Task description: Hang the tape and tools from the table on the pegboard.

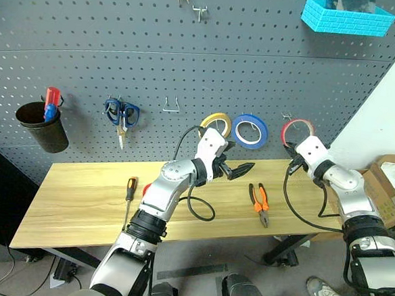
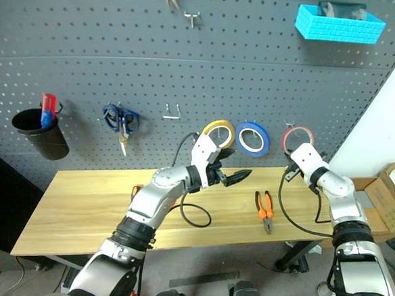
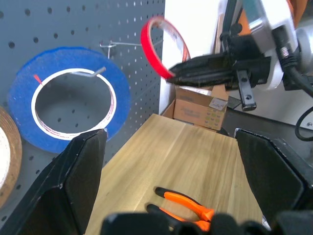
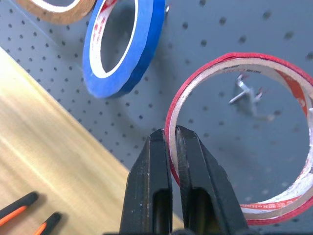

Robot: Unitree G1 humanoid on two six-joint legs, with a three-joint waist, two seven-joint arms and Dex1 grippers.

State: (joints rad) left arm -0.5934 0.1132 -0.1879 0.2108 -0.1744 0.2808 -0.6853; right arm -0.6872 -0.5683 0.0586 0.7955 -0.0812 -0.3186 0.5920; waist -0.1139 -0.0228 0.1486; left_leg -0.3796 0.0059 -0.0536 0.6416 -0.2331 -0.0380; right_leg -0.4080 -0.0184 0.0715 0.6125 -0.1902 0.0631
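**Red tape up at the hook, tools on the table**

So the right gripper [image 4: 173,142] has its two black fingers pinched on the rim of the red tape [image 4: 234,132], holding the ring up against the pegboard [image 1: 189,66] at the right side of the frame. In the right wrist view a metal hook [image 4: 247,95] shows through the hole of the ring, though I can't tell whether the tape actually rests on it. Just left of the red tape hang a blue roll [image 1: 249,130] and a yellow roll [image 1: 216,122], each on its own hook.

The left gripper [image 1: 240,170] sits mid-frame above the table [image 1: 78,207], fingers spread wide with nothing between them, pointing toward the right.

On the table: the pliers [image 1: 260,204] with orange-and-black handles lie right of centre, and the screwdriver [image 1: 130,196] lies on the left part, well apart from them. Both are flat on the wood.

Other stuff on the board: blue-handled scissors [image 1: 122,115] left of centre, a black cup [image 1: 42,126] far left, and a blue basket [image 1: 347,16] in the upper right corner.
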